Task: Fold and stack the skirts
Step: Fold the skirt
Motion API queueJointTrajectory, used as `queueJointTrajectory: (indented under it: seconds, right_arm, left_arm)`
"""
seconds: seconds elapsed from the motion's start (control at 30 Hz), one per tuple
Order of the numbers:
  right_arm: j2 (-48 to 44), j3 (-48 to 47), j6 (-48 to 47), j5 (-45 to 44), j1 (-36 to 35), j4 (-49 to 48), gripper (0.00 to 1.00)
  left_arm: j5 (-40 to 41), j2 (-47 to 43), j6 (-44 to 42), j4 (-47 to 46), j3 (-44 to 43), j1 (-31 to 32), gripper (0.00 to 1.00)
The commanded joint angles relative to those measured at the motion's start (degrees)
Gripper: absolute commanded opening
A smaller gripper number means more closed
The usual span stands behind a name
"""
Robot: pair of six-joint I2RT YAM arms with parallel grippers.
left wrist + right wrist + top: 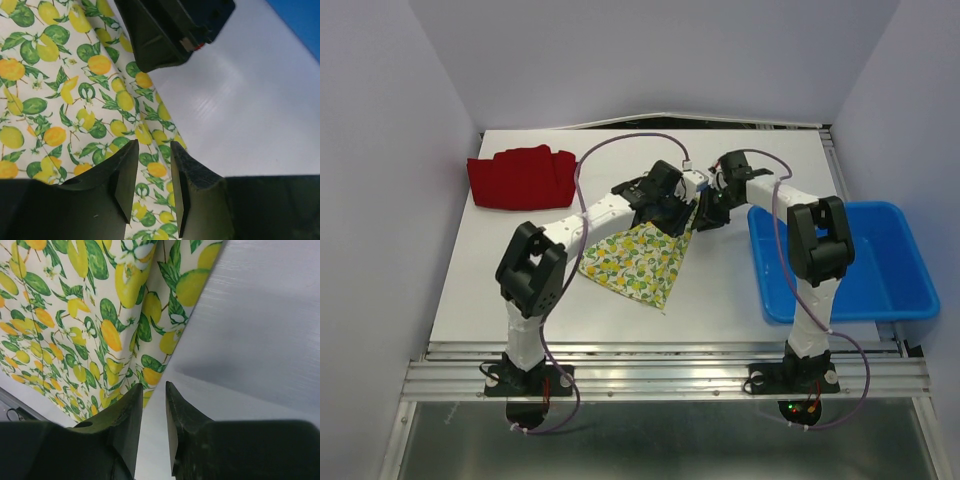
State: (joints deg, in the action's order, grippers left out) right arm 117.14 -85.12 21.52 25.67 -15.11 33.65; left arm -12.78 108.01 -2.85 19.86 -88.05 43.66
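The lemon-print skirt (638, 260) lies at the table's middle, narrowing toward both grippers at its far right corner. The red skirt (520, 177) lies folded at the back left. My left gripper (672, 205) hovers over the print cloth. In the left wrist view its jaws (154, 145) stand apart, with the lemon skirt (75, 90) showing through the gap and nothing pinched. My right gripper (706, 214) sits just right of it. Its jaws (154, 386) are narrowly apart over bare table, the lemon skirt's (75, 315) edge beside the left finger.
A blue plastic bin (910, 290) stands on the table's right side, next to the right arm. The right gripper's black housing (170, 30) looms close beside the left gripper. White walls enclose the table at the back and on both sides.
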Motion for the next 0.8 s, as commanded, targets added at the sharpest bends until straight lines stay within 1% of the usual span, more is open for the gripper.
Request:
queueJointTrajectory:
  seconds: [0.0, 0.13, 0.43, 0.57, 0.67, 0.77]
  right_arm:
    - [0.63, 2.41, 3.00, -1.50, -1.32, -2.45, 0.30]
    - [0.81, 4.96, 3.97, -2.38, -1.85, -2.36, 0.27]
    - [0.98, 8.66, 7.48, -1.68, -1.85, -4.29, 0.27]
    - [1.07, 9.45, 8.19, -1.50, -1.85, -4.91, 0.27]
    - [1.07, 9.89, 8.72, -2.20, -1.85, -5.08, 0.26]
    - [1.16, 11.02, 10.12, -2.47, -1.85, -5.70, 0.23]
  left_arm:
    - [1.96, 4.57, 0.30, 3.78, -4.84, -0.24, 0.43]
    - [3.02, 6.69, 1.09, 3.61, -5.11, -0.50, 0.42]
    - [3.90, 9.76, 2.24, 2.82, -4.59, -0.68, 0.41]
    - [3.46, 9.94, 2.15, 2.47, -4.50, -0.77, 0.43]
    - [2.67, 9.51, 2.41, 1.50, -3.88, -0.68, 0.46]
    - [3.02, 9.85, 2.50, 0.88, -3.62, -0.77, 0.47]
